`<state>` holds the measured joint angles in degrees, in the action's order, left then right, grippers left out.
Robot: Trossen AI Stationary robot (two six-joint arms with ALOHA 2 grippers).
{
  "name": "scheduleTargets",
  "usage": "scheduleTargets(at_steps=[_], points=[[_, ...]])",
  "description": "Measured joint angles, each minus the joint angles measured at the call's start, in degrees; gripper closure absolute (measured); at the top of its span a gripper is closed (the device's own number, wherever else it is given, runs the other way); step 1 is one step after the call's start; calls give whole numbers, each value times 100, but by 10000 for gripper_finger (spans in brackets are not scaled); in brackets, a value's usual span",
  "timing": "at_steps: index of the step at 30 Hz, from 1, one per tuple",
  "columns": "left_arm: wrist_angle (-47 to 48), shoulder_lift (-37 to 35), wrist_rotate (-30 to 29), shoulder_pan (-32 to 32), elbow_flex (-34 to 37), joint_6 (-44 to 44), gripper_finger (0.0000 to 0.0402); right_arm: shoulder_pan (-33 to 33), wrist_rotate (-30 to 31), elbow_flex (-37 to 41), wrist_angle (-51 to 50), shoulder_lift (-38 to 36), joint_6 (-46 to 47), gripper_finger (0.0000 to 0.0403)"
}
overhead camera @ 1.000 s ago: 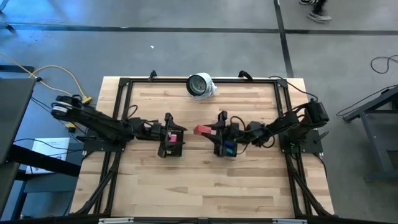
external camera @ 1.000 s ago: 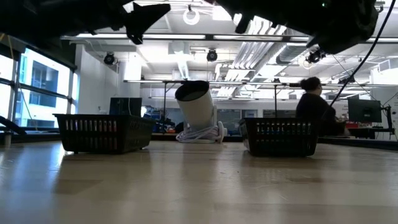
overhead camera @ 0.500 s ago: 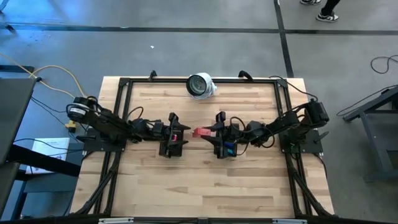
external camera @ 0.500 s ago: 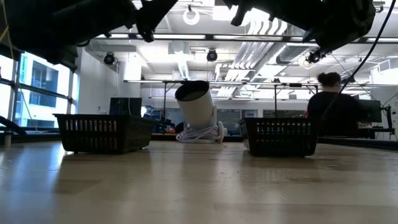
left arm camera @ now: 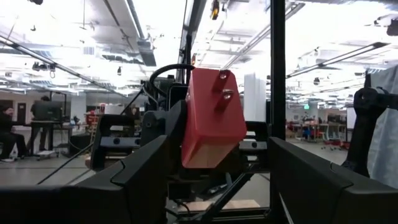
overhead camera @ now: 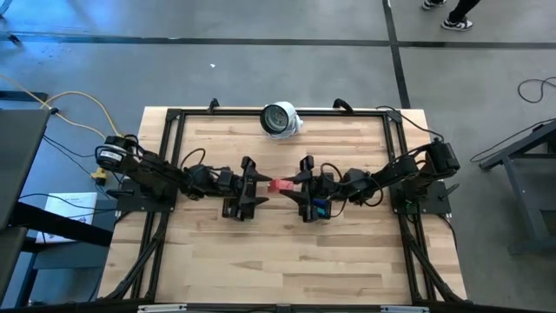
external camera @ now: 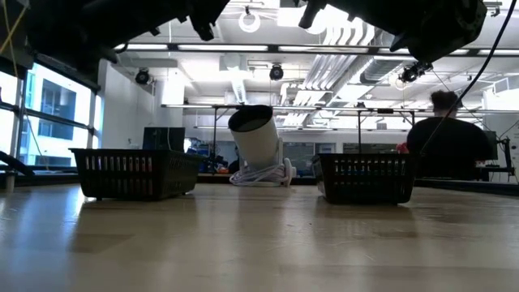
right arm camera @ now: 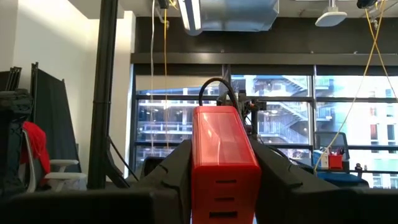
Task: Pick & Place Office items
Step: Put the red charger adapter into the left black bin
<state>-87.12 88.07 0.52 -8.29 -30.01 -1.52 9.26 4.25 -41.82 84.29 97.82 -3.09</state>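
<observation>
**Red block held between two arms above the desk**

A red block point(overhead camera: 281, 184) hung in mid-air over the middle of the desk point(overhead camera: 287, 252), pinched by the right gripper point(overhead camera: 294, 184), whose fingers point(right arm camera: 283, 180) pressed against its two long sides. In the right wrist view the block point(right arm camera: 224, 165) was a glossy, bright red rectangular piece with a smooth upper face and narrow slots cut into the end nearest the camera. From the left wrist view the same block point(left arm camera: 211, 118) showed two round plug pins sticking out near one end and a paler, tan underside.

The left gripper point(overhead camera: 259, 184) faced it from the opposite side, its fingers point(left arm camera: 143, 180) spread wide, with the block's free end near or just between them; whether they touched it could not be told.

Two black mesh trays sat on the desk under the arms, one on the left point(external camera: 134, 173) and one on the right point(external camera: 366, 178). In the high view, a blue piece point(overhead camera: 320, 207) showed on the right gripper. A white round device point(overhead camera: 281, 119) with a dark face stood at the far edge. A seated person point(external camera: 450, 146) was visible in the room beyond.
</observation>
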Motion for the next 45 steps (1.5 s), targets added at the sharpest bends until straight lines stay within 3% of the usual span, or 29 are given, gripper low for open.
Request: scheduleTargets(at_steps=[16,45], points=[[614,2,156,-7,-520,195,140,0,159,0,0,0,-145,298],[383,407,115,-50,-795,320,140,0,136,-136,-103,0,-332,298]])
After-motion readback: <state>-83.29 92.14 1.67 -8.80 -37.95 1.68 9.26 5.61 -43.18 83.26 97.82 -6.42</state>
